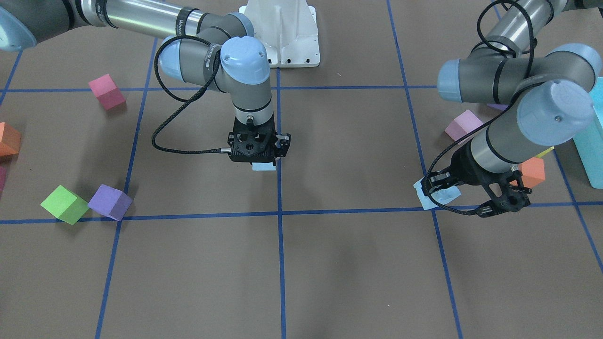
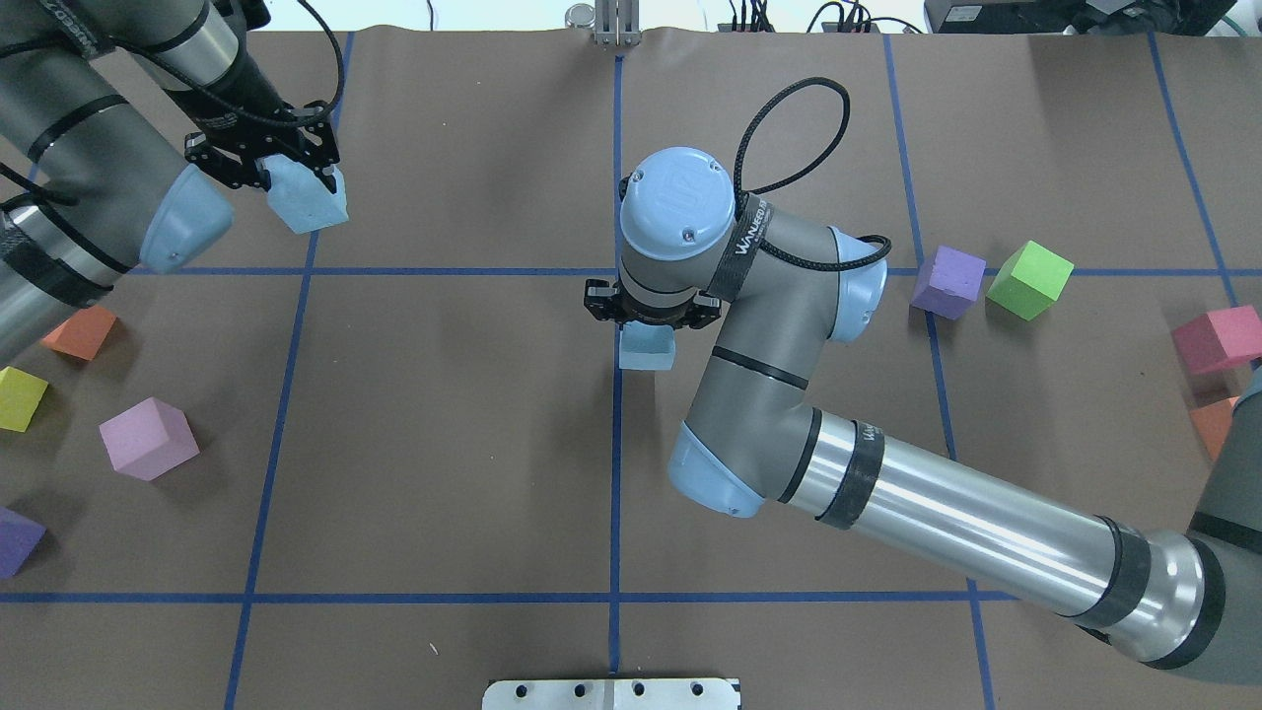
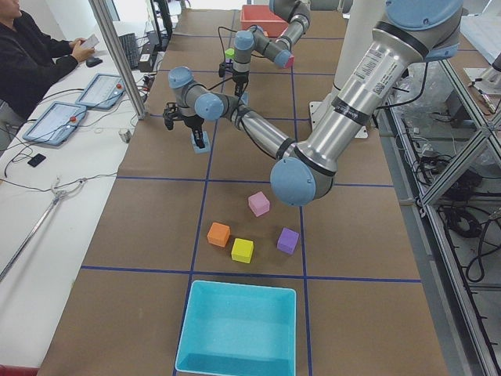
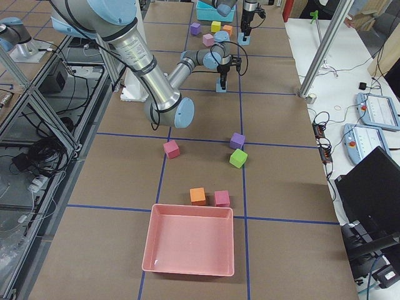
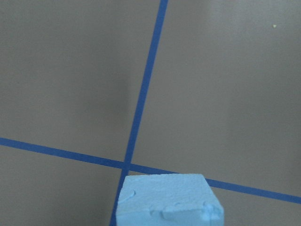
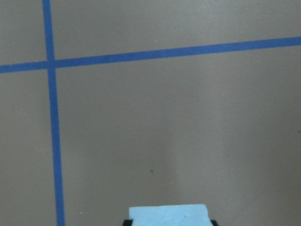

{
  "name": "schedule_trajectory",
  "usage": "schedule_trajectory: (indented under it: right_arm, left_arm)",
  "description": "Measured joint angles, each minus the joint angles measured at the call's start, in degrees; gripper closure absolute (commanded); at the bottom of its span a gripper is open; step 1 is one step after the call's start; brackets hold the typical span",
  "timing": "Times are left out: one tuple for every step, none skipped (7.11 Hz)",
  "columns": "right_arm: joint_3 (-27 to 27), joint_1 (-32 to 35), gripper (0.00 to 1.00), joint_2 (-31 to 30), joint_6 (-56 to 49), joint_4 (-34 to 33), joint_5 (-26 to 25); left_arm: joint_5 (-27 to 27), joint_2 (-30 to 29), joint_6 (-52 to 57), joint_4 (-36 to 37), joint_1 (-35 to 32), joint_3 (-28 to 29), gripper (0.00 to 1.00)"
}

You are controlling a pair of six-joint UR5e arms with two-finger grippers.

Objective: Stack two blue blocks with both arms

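My left gripper (image 2: 296,177) is shut on one pale blue block (image 2: 310,205) and holds it tilted, well above the table at the far left. That block fills the bottom of the left wrist view (image 5: 168,201), over a crossing of blue tape lines. My right gripper (image 2: 646,323) points straight down at the table's centre line and is shut on the second blue block (image 2: 647,349), low over the table. In the front view the right gripper (image 1: 264,160) hides most of that block (image 1: 264,166). The right wrist view shows its top edge (image 6: 168,215).
A purple cube (image 2: 948,281), a green one (image 2: 1029,279), a pink one (image 2: 1220,338) and an orange one (image 2: 1211,426) lie on the right. Orange (image 2: 79,331), yellow (image 2: 20,397), lilac (image 2: 148,438) and purple (image 2: 18,540) cubes lie on the left. A teal tray (image 3: 237,329) and a red tray (image 4: 189,239) stand at the table's ends.
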Motion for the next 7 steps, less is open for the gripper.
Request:
schedule_trajectory:
  right_arm:
    - [-1.64, -0.36, 0.47, 0.27, -0.27, 1.94, -0.38]
    - [-2.50, -1.03, 0.47, 0.47, -0.43, 3.14, -0.89]
    - [-3.13, -1.73, 0.47, 0.76, -0.34, 4.28, -1.25]
    - [-3.54, -2.26, 0.47, 1.09, -0.17, 4.84, -1.40]
    - [-3.74, -2.62, 0.47, 1.36, -0.02, 5.02, -1.45]
    - [-3.80, -2.82, 0.46, 1.57, 0.20, 5.04, -1.47]
    - [-3.85, -2.89, 0.44, 1.70, 0.40, 5.00, -1.46]
  left_arm:
    - [-0.17, -0.65, -1.12, 0.01, 0.37, 0.00, 0.44]
    - [-0.20, -0.90, -1.59, 0.01, 0.61, -0.02, 0.44]
    - [-0.18, -0.99, -1.76, 0.01, 0.76, -0.07, 0.44]
    - [-0.17, -1.01, -1.84, 0.01, 0.85, -0.17, 0.44]
    - [-0.16, -1.03, -1.89, 0.01, 0.87, -0.25, 0.44]
    - [-0.16, -1.03, -1.92, 0.01, 0.90, -0.32, 0.44]
    - [-0.16, -1.02, -1.92, 0.03, 0.90, -0.39, 0.44]
